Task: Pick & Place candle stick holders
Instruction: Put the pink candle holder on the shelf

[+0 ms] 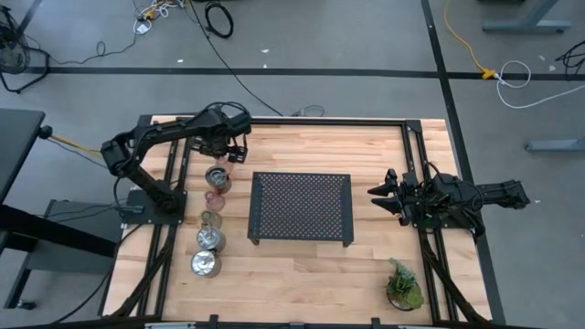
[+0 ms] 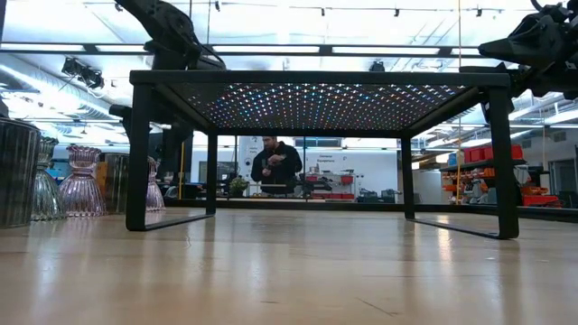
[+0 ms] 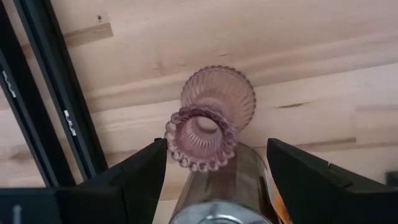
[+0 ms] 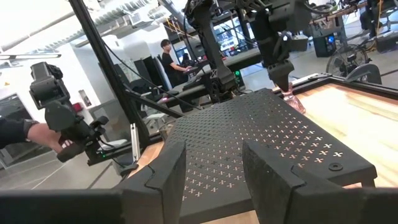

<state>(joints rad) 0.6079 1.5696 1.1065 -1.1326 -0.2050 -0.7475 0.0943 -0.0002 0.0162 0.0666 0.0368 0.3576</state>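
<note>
Several candle stick holders stand upright on their bases in a row near the table's left edge, left of the black tray (image 1: 302,208): a pink glass one farthest back, a shiny silver one, another pink glass one (image 1: 215,196), a clear glass one (image 1: 208,219) and two more silver ones (image 1: 211,239) (image 1: 206,265). My left gripper (image 1: 228,149) hangs open above the row's far end, pointing down. In its wrist view, its fingers stand either side of the silver holder's top (image 3: 217,199) and the pink holder (image 3: 208,124), touching neither. My right gripper (image 1: 384,196) waits open at the table's right side.
The black perforated tray stands on legs at the table's middle (image 2: 316,99). A small green potted plant (image 1: 403,288) sits at the near right corner. Black rails (image 1: 169,228) run along both sides of the table. A person (image 2: 275,162) stands in the room beyond.
</note>
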